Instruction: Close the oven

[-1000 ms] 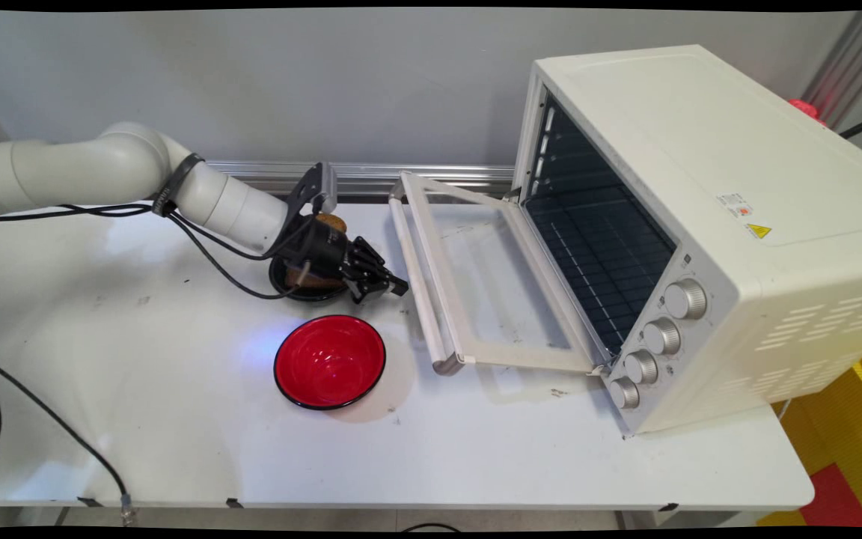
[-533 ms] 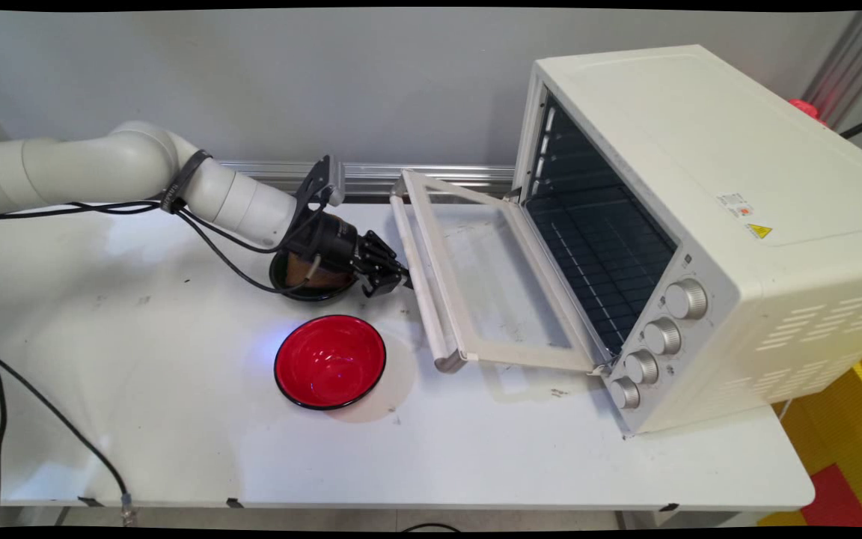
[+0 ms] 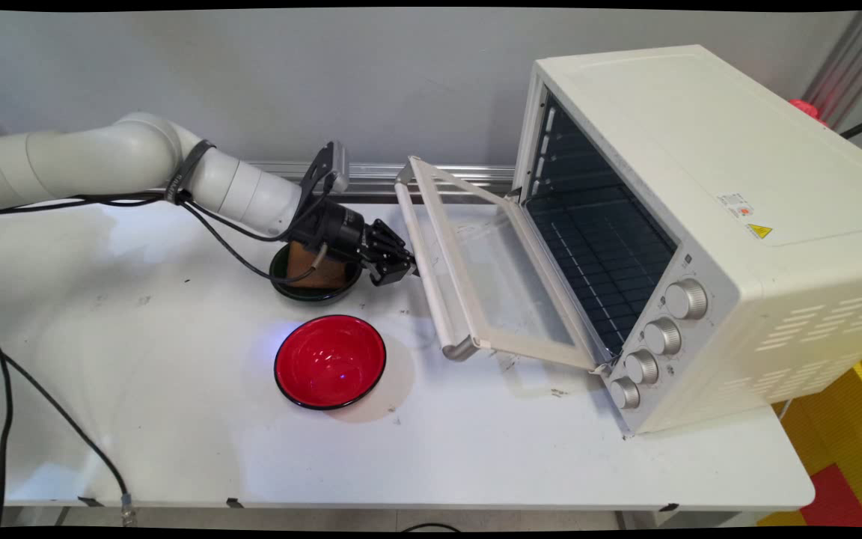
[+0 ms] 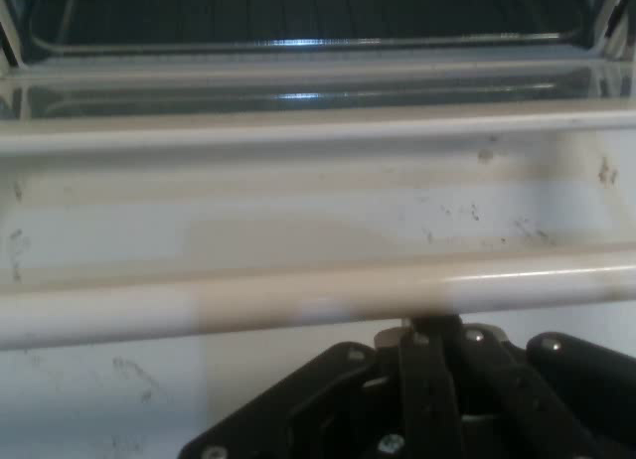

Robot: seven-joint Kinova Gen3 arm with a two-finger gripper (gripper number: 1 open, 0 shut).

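A cream toaster oven (image 3: 708, 187) stands at the right with its glass door (image 3: 502, 277) hanging partly raised. My gripper (image 3: 405, 268) is shut, and its tips press against the door's long handle bar (image 3: 431, 262) from the left and below. In the hand view the handle bar (image 4: 298, 295) runs straight across just above my gripper (image 4: 434, 325), with the glass pane and the dark oven racks beyond it. Right behind my wrist sits a dark green bowl (image 3: 316, 290) holding a brown piece of bread (image 3: 302, 268).
A red bowl (image 3: 330, 361) with a black rim rests on the white table (image 3: 176, 419), in front of my gripper. Black cables hang from the arm and trail over the table's left side. Four knobs (image 3: 659, 337) line the oven's front.
My gripper has moved right and slightly up into the handle, and the oven door has swung slightly further up.
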